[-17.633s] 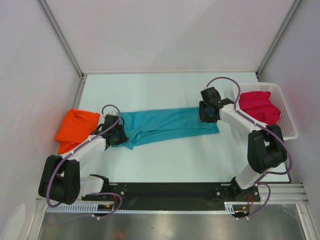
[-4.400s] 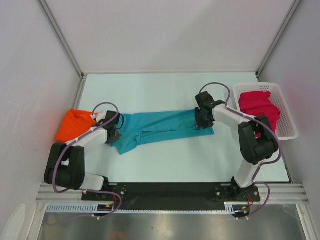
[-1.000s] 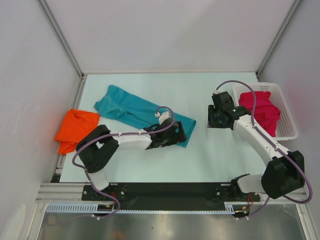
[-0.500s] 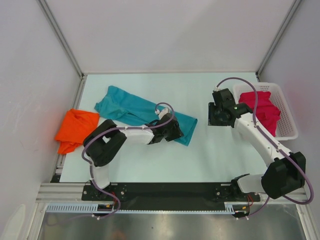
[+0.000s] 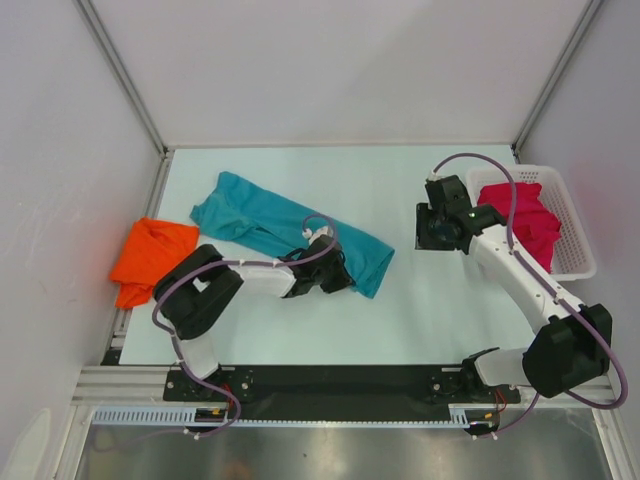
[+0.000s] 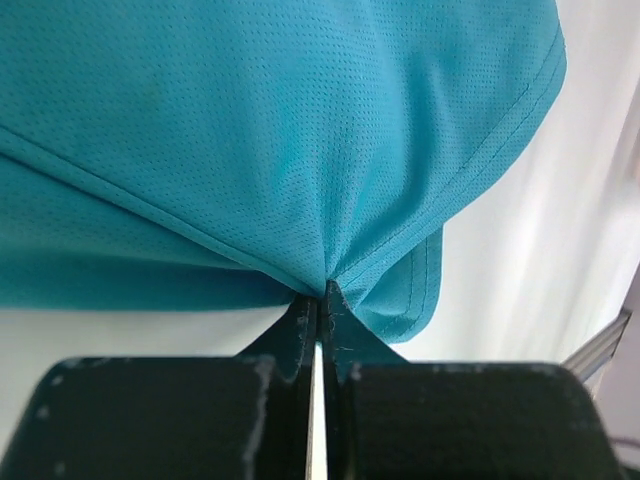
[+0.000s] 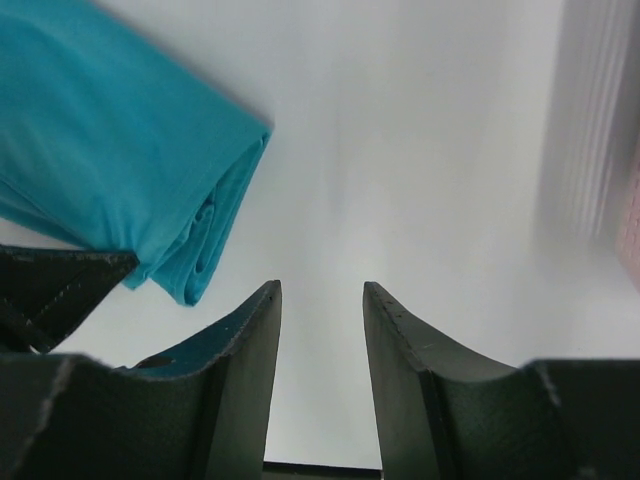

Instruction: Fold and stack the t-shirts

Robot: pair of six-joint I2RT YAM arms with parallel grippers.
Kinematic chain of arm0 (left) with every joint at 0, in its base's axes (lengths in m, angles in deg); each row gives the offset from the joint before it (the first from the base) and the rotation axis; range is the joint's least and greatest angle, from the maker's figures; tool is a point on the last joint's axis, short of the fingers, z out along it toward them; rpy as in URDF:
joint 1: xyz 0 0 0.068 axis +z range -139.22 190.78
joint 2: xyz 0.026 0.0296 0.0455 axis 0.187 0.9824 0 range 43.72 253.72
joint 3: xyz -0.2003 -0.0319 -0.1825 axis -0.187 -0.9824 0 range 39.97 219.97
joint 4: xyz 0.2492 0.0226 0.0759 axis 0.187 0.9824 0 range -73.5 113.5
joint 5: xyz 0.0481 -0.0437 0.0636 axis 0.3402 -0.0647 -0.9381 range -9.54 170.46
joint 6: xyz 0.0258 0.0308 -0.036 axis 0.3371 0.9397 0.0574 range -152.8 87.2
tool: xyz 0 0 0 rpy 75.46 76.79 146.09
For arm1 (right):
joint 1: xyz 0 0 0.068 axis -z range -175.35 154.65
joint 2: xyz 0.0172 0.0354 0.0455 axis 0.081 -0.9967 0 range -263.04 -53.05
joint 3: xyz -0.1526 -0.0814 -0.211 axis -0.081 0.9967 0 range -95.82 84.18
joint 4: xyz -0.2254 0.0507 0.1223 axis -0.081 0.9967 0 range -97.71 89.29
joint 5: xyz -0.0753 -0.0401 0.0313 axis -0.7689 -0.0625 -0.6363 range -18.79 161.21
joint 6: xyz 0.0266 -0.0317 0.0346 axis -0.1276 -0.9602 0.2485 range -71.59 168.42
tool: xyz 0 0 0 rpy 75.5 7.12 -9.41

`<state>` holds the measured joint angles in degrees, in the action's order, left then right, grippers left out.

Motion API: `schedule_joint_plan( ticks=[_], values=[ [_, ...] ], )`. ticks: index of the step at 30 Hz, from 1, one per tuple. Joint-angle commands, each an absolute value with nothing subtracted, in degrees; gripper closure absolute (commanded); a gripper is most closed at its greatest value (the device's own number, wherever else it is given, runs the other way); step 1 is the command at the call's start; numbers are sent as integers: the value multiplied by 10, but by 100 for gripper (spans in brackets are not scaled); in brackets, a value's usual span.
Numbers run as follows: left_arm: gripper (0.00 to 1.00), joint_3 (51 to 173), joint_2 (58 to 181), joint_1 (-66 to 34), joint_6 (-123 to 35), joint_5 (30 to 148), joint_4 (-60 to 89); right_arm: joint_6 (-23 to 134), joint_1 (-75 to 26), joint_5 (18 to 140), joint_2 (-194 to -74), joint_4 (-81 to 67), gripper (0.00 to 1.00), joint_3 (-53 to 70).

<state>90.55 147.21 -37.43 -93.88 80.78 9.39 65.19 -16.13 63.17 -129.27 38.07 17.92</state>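
Observation:
The teal t-shirt (image 5: 270,222) lies as a long folded band slanting across the table's middle. My left gripper (image 5: 338,277) is shut on its near edge close to the right end; in the left wrist view the cloth (image 6: 300,150) bunches into the pinched fingertips (image 6: 322,292). The orange t-shirt (image 5: 150,258) lies crumpled at the left edge. The magenta t-shirt (image 5: 520,220) sits in the basket. My right gripper (image 5: 432,228) hovers open and empty to the right of the teal shirt's end (image 7: 130,170), its own fingers (image 7: 320,300) over bare table.
A white slotted basket (image 5: 572,225) stands at the right edge of the table. White walls with metal posts enclose the back and both sides. A black rail (image 5: 340,380) with the arm bases runs along the near edge.
My left gripper has moved rightward from the teal shirt's left end and closed on its near edge close to the right end. The right arm has risen a little.

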Motion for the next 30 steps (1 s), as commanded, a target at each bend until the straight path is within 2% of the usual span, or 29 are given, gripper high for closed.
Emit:
schedule_joint_plan(
  ticks=[1,6,11,18,24,30],
  values=[
    [100,827,1405,-395,-917,842,141,657,-167,653,-1305,356,56,163],
    [100,709,1310,-413,-942,842,149,665,-178,685,-1343,312,55,183],
    [100,601,1164,-416,-988,834,161,671,-206,698,-1421,290,55,168],
    [100,552,954,-416,-1025,806,319,686,-244,704,-1481,286,54,134],
    [99,521,800,-416,-1058,756,409,727,-292,737,-1467,259,53,174],
    [96,507,786,-417,-1053,764,416,780,-350,753,-1430,209,53,269]
  ],
)
